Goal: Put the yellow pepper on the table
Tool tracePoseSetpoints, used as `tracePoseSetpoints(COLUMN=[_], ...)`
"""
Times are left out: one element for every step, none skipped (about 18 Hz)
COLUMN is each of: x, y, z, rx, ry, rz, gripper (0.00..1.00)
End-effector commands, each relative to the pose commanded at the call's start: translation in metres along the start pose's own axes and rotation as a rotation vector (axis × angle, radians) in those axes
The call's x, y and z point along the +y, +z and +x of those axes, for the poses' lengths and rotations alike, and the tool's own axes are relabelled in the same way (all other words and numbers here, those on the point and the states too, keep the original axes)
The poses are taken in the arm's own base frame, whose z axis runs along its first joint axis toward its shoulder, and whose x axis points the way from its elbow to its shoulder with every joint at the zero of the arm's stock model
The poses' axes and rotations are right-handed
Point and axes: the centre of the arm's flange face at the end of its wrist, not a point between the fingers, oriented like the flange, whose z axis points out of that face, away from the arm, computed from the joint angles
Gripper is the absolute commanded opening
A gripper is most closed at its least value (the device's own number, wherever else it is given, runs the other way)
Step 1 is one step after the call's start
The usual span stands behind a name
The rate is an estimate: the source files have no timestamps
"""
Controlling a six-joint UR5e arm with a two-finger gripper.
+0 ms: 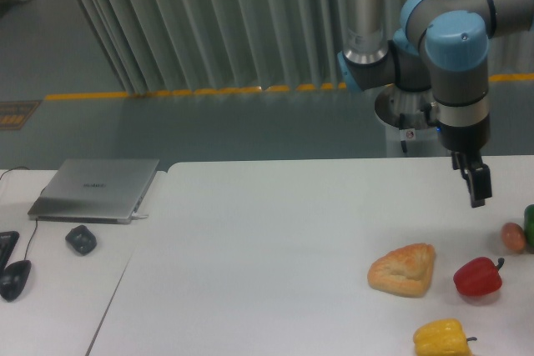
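The yellow pepper point(441, 338) lies on the white table point(267, 256) near its front right edge, lumpy and glossy, with its dark stem pointing right. My gripper point(474, 184) hangs in the air well above and behind it, over the right part of the table. The fingers look slightly apart, seen almost edge-on, and hold nothing.
A red pepper point(478, 277) lies just behind the yellow one, with a tan bread pastry point(404, 269) to its left. An orange-brown item point(513, 237) and a green one point(529, 224) sit at the right edge. On the left desk are a laptop point(94, 189) and a mouse point(81, 240).
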Motion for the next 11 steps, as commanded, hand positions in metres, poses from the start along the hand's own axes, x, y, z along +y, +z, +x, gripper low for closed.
tracePoseSetpoints(x=[-0.001, -0.003, -0.004, -0.009, -0.014, -0.015, -0.016, -0.015, -0.014, -0.015, -0.015], y=[0.0, -0.001, 0.001, 0.002, 0.002, 0.002, 0.002, 0.001, 0.002, 0.001, -0.001], z=[0.001, 0.004, 0.007, 0.008, 0.009, 0.01, 0.01, 0.01, 0.009, 0.01, 0.011], rx=[-0.001, -0.001, -0.005, -0.019, -0.021, -0.021, -0.021, -0.023, -0.021, -0.023, -0.026], ry=[-0.002, -0.003, -0.008, 0.002, 0.008, 0.011, 0.009, 0.003, -0.009, -0.015, -0.018], rz=[0.011, 0.016, 0.016, 0.015, 0.017, 0.017, 0.022, 0.029, 0.039, 0.045, 0.046], gripper=[1.0, 1.0, 1.0, 1.0, 1.0, 1.0, 1.0, 1.0, 1.0, 1.0, 1.0])
